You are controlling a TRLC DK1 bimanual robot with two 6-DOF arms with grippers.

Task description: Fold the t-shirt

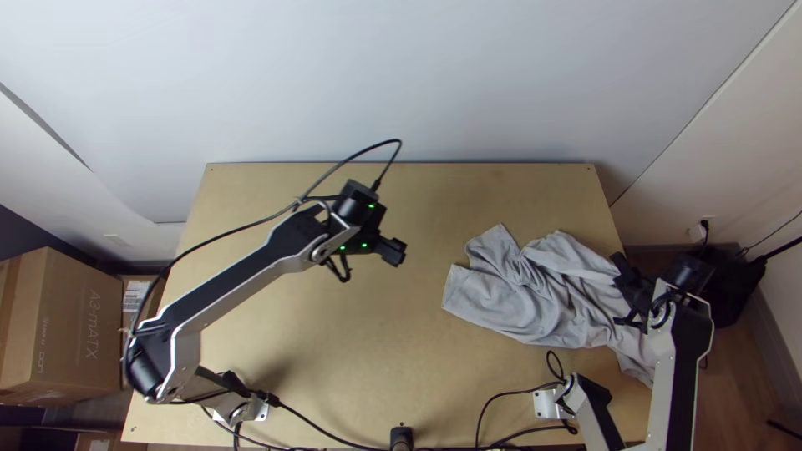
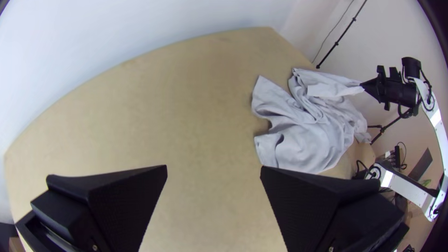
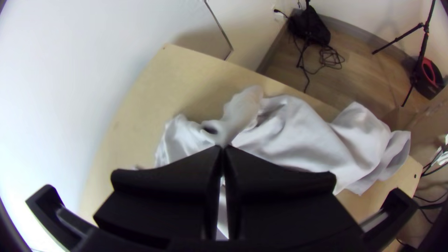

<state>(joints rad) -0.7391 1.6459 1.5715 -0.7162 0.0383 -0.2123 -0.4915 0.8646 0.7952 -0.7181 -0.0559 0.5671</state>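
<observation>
The light grey t-shirt (image 1: 535, 288) lies bunched and wrinkled at the table's right side, part of it hanging at the right edge. My right gripper (image 1: 625, 288) is at the shirt's right part; in the right wrist view the right gripper (image 3: 223, 148) is shut on a pinched fold of the t-shirt (image 3: 298, 135), raised a little. Over the table's upper middle, left of the shirt and apart from it, is my left gripper (image 1: 394, 250). In the left wrist view the left gripper (image 2: 213, 170) stands open with nothing between its fingers, the t-shirt (image 2: 308, 135) farther off.
Bare table surface (image 1: 359, 334) spreads across the middle and left. Black cables (image 1: 480, 418) run along the near edge, beside a small black object (image 1: 402, 437). A black bag (image 3: 310, 28) and tripod legs stand on the floor past the table's right edge.
</observation>
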